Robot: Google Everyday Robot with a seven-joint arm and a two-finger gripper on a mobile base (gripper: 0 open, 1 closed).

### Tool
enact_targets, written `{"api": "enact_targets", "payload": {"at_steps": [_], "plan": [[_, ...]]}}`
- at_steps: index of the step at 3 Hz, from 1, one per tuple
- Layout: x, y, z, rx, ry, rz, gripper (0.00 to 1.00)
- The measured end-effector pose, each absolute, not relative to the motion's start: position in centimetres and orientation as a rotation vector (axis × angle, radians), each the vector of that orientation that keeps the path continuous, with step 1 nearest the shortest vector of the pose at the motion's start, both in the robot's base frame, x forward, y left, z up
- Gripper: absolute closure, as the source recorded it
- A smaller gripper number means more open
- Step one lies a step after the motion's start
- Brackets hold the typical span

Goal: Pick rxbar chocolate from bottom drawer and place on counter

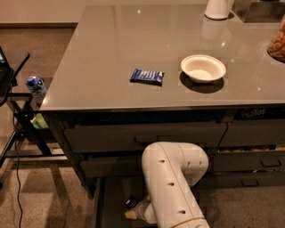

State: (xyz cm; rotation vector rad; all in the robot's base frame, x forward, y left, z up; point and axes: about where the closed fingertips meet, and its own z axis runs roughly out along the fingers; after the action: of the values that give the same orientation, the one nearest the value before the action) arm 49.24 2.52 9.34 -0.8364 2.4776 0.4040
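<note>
The bottom drawer is pulled open below the counter; its dark floor shows. My white arm bends down into it. The gripper is low in the drawer, mostly hidden behind the arm. Right at its tip sits a small black piece with white marks, which looks like the rxbar chocolate. I cannot tell whether the gripper holds it or only touches it.
On the counter lie a blue-wrapped bar and a white bowl, with a white container at the back. Two handled drawers sit above the open one. A stand with a blue can is at the left.
</note>
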Motion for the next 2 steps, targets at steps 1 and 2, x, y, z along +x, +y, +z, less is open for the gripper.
{"api": "enact_targets", "payload": {"at_steps": [1, 2], "plan": [[49.23, 2.52, 9.34, -0.836, 2.478, 0.404, 0.89], [49.23, 2.52, 9.34, -0.836, 2.478, 0.404, 1.0]]}}
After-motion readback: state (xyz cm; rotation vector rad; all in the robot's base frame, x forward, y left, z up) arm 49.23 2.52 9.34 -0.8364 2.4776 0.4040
